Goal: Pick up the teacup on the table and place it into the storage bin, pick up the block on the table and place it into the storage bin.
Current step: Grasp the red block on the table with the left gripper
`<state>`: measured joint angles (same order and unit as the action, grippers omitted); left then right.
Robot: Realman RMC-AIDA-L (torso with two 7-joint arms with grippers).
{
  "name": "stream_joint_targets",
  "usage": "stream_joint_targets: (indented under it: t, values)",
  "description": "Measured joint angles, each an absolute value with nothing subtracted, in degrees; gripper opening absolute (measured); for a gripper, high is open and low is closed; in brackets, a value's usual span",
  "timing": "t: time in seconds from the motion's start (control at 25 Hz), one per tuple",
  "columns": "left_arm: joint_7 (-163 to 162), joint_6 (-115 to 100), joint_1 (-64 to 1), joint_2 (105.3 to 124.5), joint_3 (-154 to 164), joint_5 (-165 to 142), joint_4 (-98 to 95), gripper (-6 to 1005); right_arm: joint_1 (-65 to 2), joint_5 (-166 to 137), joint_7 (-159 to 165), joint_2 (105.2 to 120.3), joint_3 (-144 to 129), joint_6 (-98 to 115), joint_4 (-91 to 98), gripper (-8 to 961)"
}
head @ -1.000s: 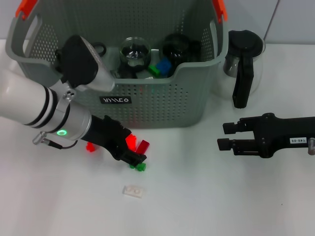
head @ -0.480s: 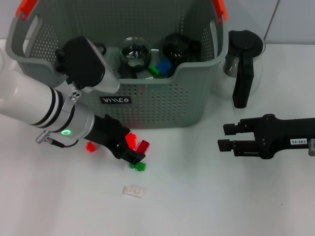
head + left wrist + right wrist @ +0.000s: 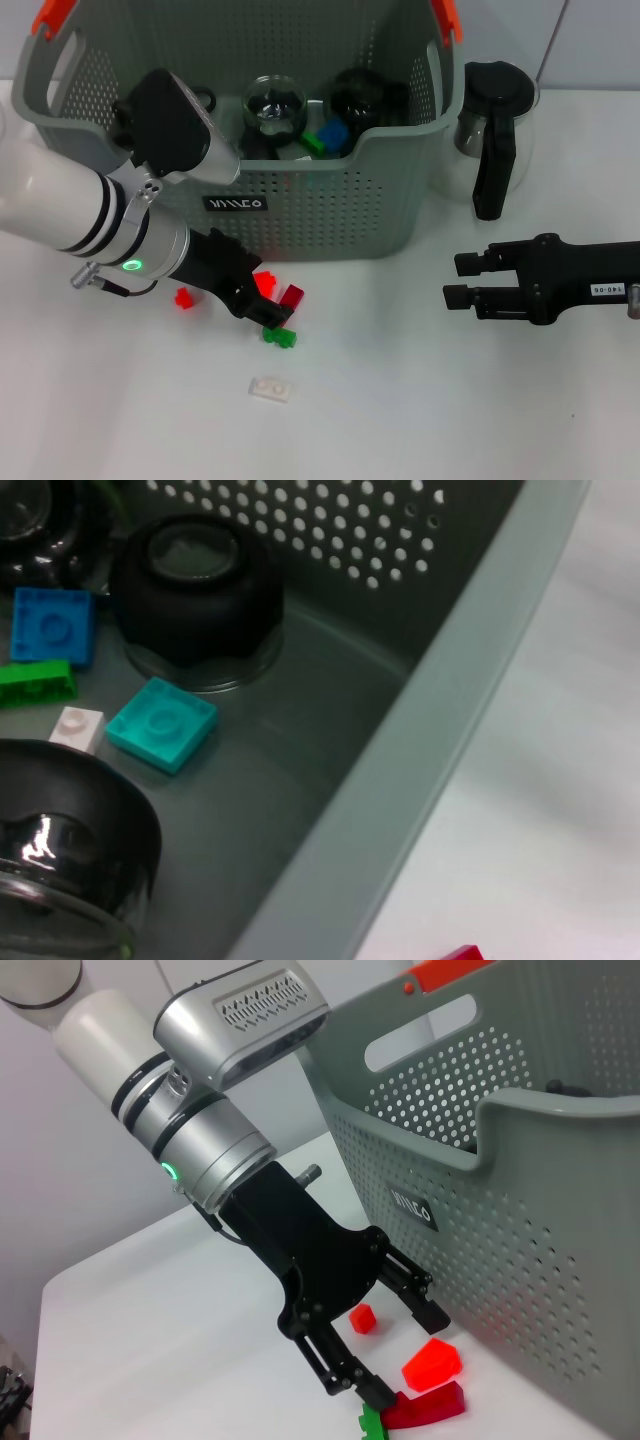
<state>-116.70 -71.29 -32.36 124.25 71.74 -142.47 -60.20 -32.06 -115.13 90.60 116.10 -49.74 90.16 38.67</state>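
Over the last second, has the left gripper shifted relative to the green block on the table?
Yes. The left gripper has edged up and back from the green block, toward the storage bin.

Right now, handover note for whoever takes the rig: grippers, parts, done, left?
Left gripper: open, low on the table in front of the storage bin, fingers either side of the bright red block; nothing gripped.
Right gripper: open, idle on the right, near the glass pot.
Done: cups and several blocks are already in the bin.
Left: bright red, dark red, small red, green and clear blocks lie on the table.
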Motion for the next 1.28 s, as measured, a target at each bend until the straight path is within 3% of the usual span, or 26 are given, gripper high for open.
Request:
stream_joint_targets:
  t: [1.28]
  values:
    - [-117.13,-81.18,-32.41,124.34,73.6,-140.54,-60.15,816,-31.64,-115.13,90.39,116.1,-49.8,90.17,38.67,584]
